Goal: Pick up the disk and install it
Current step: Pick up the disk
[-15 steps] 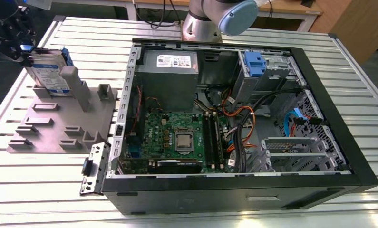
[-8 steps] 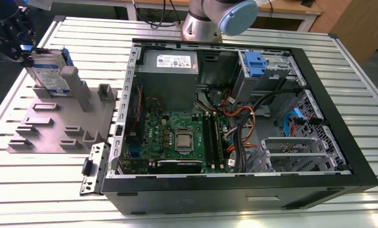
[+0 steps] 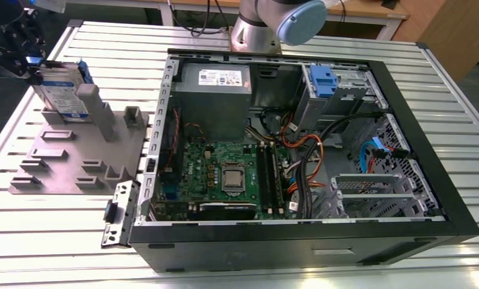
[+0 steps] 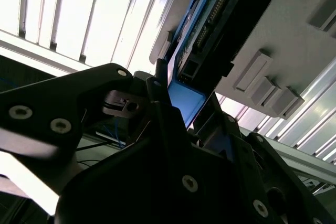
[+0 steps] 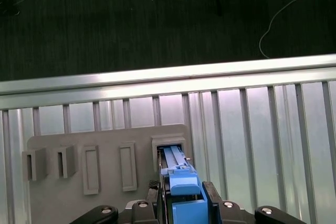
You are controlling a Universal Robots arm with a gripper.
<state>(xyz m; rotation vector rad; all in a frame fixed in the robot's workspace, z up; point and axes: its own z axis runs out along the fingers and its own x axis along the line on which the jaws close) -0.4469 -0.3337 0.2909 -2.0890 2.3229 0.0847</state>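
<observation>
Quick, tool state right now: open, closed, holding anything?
Tool: closed on the disk, gripping its blue carrier end; the disk stands upright in the grey holder.

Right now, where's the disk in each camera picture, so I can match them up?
Exterior view: the disk stands upright in the grey holder, at the exterior view's left.
Second wrist view: the disk, edge-on, between the jaws.
First wrist view: the disk between the jaws, seated in the holder.
Shared landmark: the grey holder.
</observation>
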